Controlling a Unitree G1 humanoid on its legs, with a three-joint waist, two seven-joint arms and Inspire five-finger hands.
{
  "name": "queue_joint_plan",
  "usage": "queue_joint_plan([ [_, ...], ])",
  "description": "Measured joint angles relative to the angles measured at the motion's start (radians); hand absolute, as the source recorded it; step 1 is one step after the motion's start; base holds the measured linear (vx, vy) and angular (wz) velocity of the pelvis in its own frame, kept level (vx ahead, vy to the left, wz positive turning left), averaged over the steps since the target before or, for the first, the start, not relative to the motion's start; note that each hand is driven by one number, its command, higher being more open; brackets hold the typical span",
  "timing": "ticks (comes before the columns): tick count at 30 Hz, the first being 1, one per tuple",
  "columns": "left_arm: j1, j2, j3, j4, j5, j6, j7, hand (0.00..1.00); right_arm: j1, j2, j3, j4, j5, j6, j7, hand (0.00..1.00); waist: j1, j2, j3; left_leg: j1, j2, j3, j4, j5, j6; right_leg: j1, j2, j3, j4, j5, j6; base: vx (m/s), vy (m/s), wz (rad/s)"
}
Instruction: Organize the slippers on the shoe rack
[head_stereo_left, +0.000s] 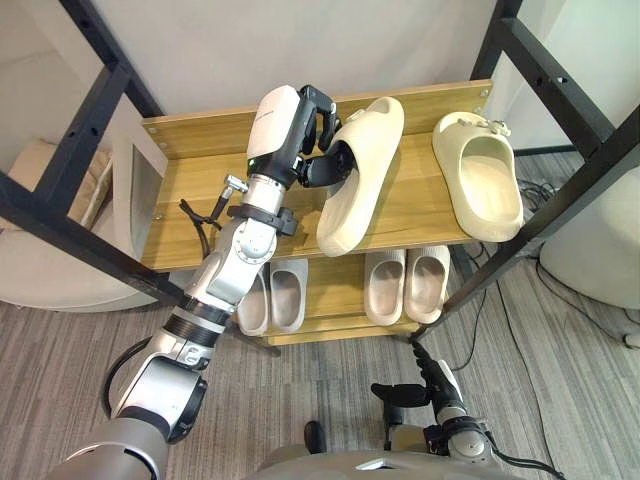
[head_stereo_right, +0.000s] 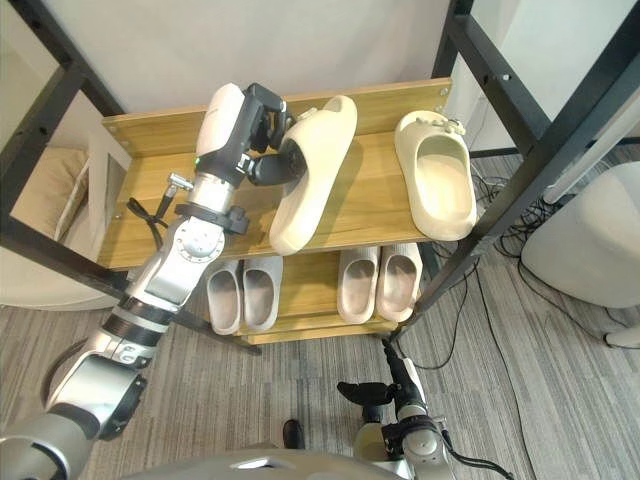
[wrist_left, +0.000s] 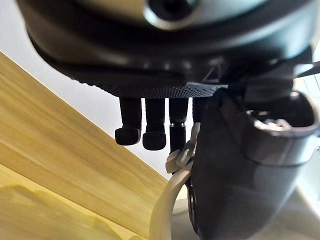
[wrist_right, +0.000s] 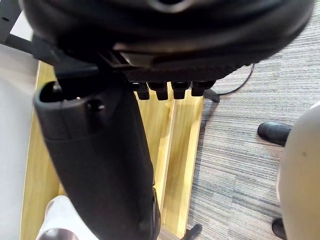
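Slippers: one cream slipper (head_stereo_left: 365, 175) stands tipped on its side on the shoe rack's top shelf (head_stereo_left: 195, 200), the left hand (head_stereo_left: 318, 125) curled round its opening. Second slipper (head_stereo_left: 482, 190) lies flat to its right, apart. Two pairs (head_stereo_left: 405, 285) sit on the lower shelf (head_stereo_left: 335, 305). Right hand (wrist_right: 105, 140) hangs low over the floor (wrist_right: 240, 150); it is open and empty.

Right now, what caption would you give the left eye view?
Left hand pinches a tilted cream slipper at the top shelf, beside its mate.
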Motion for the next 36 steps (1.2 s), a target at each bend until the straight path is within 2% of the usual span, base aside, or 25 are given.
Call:
queue_joint_plan([
  [8, -0.066, -0.059, -0.031, 0.065, -0.045, 0.028, 0.014, 0.0, 0.0, 0.001, -0.016, -0.009, 0.018, 0.006, -0.007, 1.0, -0.004, 0.012, 0.016, -0.004, -0.002, -0.007, -0.005, 0.004, 0.006, -0.003, -0.004, -0.006, 0.0, 0.0, 0.0, 0.0, 0.0, 0.02],
  [9, -0.083, -0.062, -0.043, 0.088, -0.045, 0.03, 0.014, 1.0, 0.0, 0.0, -0.016, -0.013, 0.018, 0.006, -0.007, 1.0, -0.005, 0.013, 0.019, -0.008, -0.002, -0.01, -0.005, 0.005, 0.008, -0.005, -0.005, -0.009, 0.0, 0.0, 0.0, -0.01, -0.002, 0.08],
  [24, -0.132, -0.09, -0.052, 0.12, -0.039, 0.038, 0.017, 1.0, 0.0, 0.0, -0.016, -0.02, 0.023, 0.006, -0.022, 1.0, -0.015, 0.016, 0.023, -0.019, -0.012, -0.025, -0.008, 0.014, 0.014, -0.01, -0.016, -0.024, 0.0, 0.002, 0.004, -0.01, 0.002, 0.03],
  [36, -0.144, -0.127, -0.106, 0.129, -0.162, 0.033, 0.014, 1.0, 0.001, -0.001, -0.016, -0.015, 0.056, 0.006, -0.022, 1.0, -0.015, 0.018, 0.025, -0.012, -0.023, -0.051, -0.023, 0.032, 0.02, 0.003, -0.03, -0.049, 0.0, 0.006, 0.01, -0.01, 0.006, 0.07],
])
